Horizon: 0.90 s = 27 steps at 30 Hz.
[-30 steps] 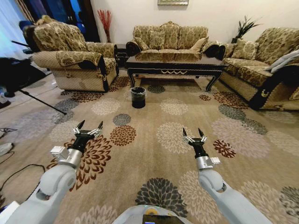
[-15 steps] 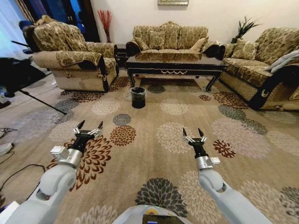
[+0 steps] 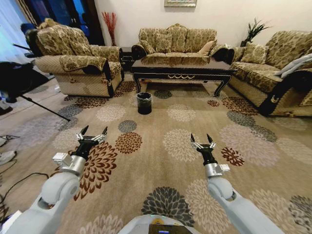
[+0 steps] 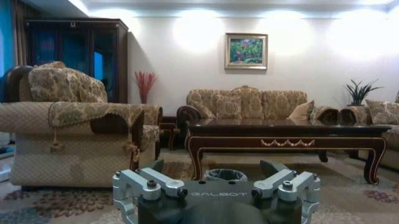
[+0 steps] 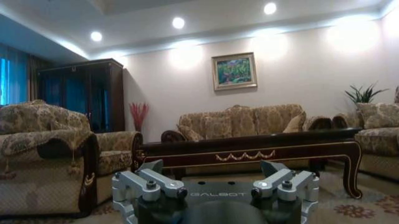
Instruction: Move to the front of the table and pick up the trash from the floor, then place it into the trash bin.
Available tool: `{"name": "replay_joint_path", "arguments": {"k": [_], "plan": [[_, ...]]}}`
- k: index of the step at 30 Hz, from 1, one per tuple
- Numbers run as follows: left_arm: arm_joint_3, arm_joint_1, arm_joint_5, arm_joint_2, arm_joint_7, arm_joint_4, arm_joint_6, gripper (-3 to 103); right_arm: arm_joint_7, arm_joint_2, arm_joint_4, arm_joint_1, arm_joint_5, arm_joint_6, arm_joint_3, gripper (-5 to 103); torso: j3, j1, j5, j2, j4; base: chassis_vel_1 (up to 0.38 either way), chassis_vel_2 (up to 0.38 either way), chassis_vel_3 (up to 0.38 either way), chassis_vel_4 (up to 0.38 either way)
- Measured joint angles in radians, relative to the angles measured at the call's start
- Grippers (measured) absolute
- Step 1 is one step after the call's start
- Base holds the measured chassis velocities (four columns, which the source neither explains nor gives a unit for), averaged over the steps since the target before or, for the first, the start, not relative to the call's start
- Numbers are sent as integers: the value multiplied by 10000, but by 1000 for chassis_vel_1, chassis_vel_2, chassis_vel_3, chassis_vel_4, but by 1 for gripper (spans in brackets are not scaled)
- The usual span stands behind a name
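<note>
Both grippers, left (image 3: 93, 131) and right (image 3: 201, 138), hung spread and empty above the carpet (image 3: 161, 146). Ahead stood the table (image 3: 183, 67) (trash bin (image 3: 144, 102) beside its leg)

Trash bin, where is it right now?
Head view: the trash bin stands on the carpet left of centre, just before the table's left front leg.

Open patterned carpet (image 3: 161, 141) stretches unobstructed ahead of both raised claws, as far as the trash bin (image 3: 144, 102). Beyond it the table (image 3: 183, 70) bars the way, hemmed by an armchair (image 3: 78, 66) and sofa (image 3: 273, 73).
</note>
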State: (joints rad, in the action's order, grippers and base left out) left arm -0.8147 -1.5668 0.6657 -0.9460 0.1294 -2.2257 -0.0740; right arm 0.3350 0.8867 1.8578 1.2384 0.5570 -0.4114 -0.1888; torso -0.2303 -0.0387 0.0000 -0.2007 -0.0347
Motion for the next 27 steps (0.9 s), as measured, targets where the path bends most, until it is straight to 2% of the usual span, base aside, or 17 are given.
{"name": "replay_joint_path", "arguments": {"k": [27], "plan": [[0,0,0,0,0,0,0,100,-1,0,0,0,0,0,0,100,-796,-297,0,-1095,-2,0,0,0,0]]}}
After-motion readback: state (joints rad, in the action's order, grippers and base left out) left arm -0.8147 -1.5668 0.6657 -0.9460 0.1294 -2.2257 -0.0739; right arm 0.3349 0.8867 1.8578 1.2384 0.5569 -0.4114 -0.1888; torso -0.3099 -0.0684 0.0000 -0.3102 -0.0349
